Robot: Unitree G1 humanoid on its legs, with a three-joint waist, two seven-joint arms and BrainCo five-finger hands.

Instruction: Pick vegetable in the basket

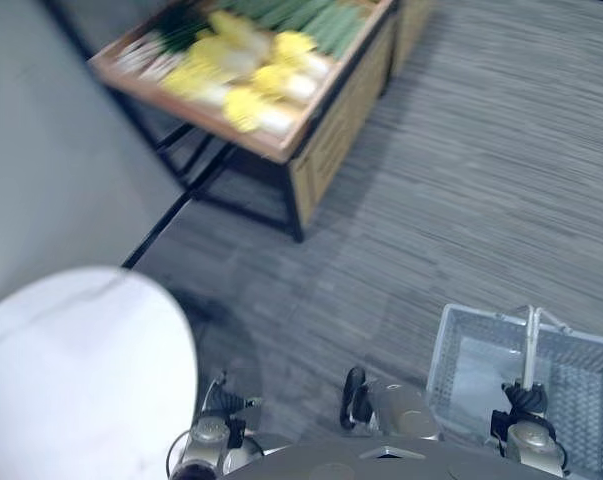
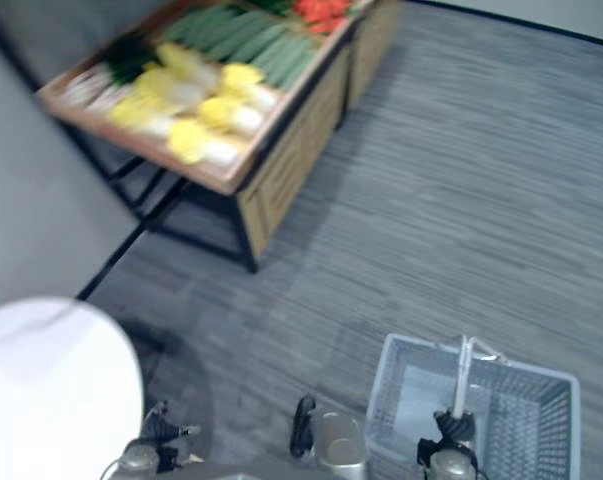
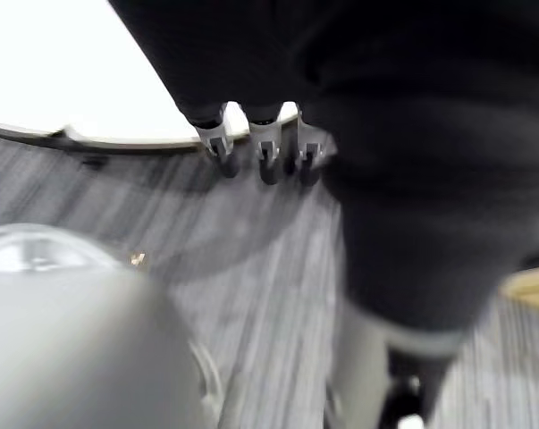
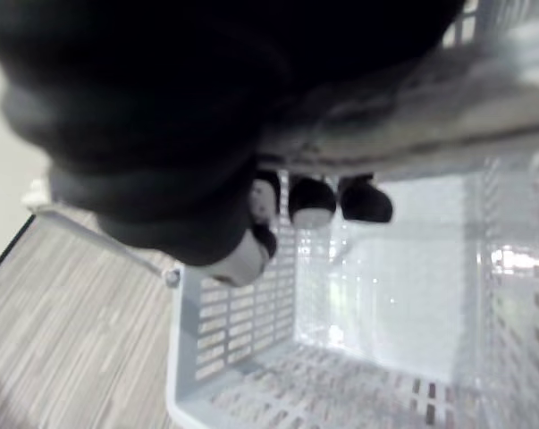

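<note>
A grey plastic basket [image 2: 549, 385] hangs low at my right side, a flat whitish plastic thing inside it [image 4: 385, 304]. My right hand [image 4: 314, 201] is shut on the basket's handle [image 2: 463, 372], fingers curled round the bar. The vegetables lie far ahead to the left on a wooden display stand [image 1: 326, 150]: yellow-white cabbages [image 1: 246, 85], green cucumbers [image 2: 246, 40], red ones [image 2: 321, 10] at the back and white stalks [image 1: 141, 55] at the left end. My left hand [image 3: 265, 152] hangs down beside a white round table [image 1: 81, 370] with relaxed fingers, holding nothing.
Grey striped carpet [image 1: 461, 180] stretches between me and the stand. The white round table is close on my left. A grey wall [image 1: 41, 150] runs along the left, and a second wooden unit [image 2: 376, 35] adjoins the stand at the back.
</note>
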